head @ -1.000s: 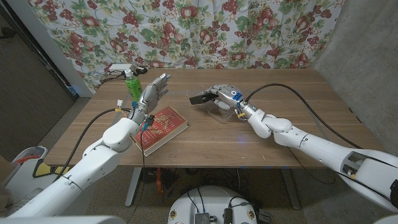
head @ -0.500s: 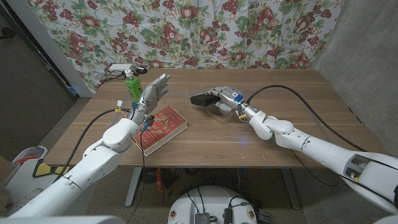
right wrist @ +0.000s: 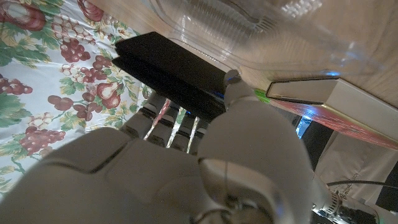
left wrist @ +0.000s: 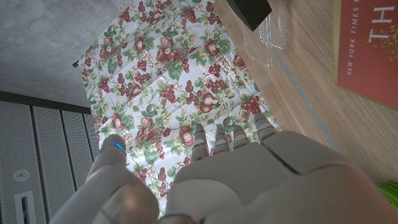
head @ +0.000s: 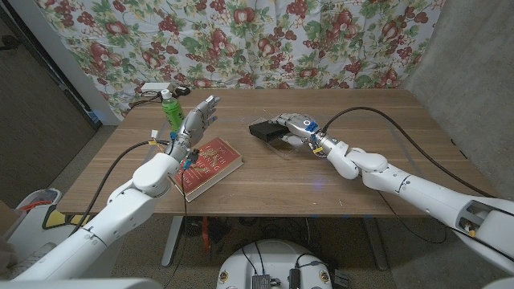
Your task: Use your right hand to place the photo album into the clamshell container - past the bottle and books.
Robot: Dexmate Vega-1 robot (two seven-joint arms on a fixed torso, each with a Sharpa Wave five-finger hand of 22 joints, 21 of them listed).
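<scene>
White rounded arm shells, grey metallic hands with jointed fingers (head: 210, 103), black cables along both forearms.

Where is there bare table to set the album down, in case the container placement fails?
Bare wood runs from the right hand to the table's right edge, and along the near edge right of the red book. It is crowded on the left, where the green bottle, left hand and book cluster, and around the clamshell container under the black photo album.
</scene>
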